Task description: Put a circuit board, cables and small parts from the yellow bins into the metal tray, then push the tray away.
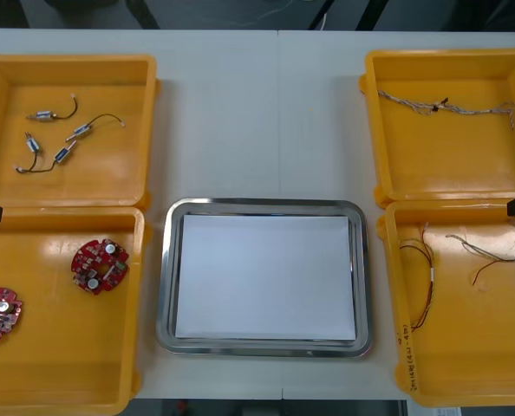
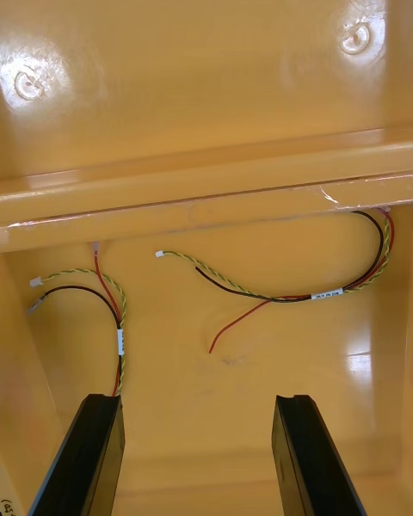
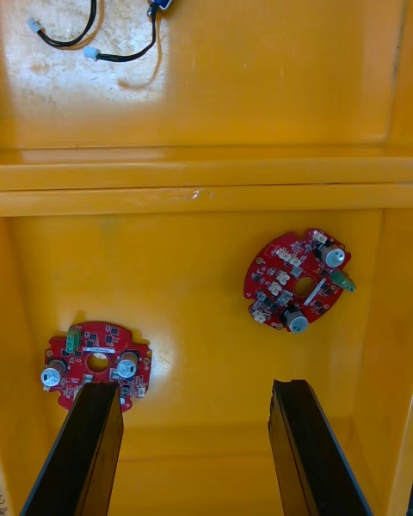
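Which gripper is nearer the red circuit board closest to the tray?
Left. The left gripper, jaws open, hangs over the near left yellow bin holding that circuit board. The right gripper is over the near right yellow bin, across the metal tray.

My left gripper [image 3: 196, 389] hangs with fingers spread over bare floor of a yellow bin [image 3: 198, 310]. One circuit board [image 3: 96, 365] sits by a fingertip, and another circuit board [image 3: 297, 279] lies just ahead. My right gripper [image 2: 198, 400], also spread, has clear floor below and red and yellow cables [image 2: 284, 294] beyond. The metal tray [image 1: 164, 286] lies open inside.
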You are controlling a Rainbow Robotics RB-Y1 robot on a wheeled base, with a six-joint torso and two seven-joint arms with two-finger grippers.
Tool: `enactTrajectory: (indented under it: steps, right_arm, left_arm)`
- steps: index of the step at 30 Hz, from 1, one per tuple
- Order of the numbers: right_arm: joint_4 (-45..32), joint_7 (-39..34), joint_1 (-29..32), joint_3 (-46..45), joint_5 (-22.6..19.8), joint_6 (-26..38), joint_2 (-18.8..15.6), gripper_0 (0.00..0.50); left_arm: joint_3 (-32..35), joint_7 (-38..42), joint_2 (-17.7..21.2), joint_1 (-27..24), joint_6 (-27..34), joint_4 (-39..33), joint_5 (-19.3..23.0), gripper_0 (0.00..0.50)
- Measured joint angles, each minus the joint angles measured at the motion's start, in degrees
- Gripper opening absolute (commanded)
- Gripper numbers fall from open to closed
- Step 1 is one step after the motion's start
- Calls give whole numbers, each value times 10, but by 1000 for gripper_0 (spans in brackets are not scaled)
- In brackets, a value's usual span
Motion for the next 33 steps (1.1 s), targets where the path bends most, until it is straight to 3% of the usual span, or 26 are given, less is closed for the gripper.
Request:
enactTrajectory:
  steps: [33]
  right_arm:
    - [0,0,0,0,0,0,0,500]
  left_arm:
    - [0,0,0,0,0,0,0,500]
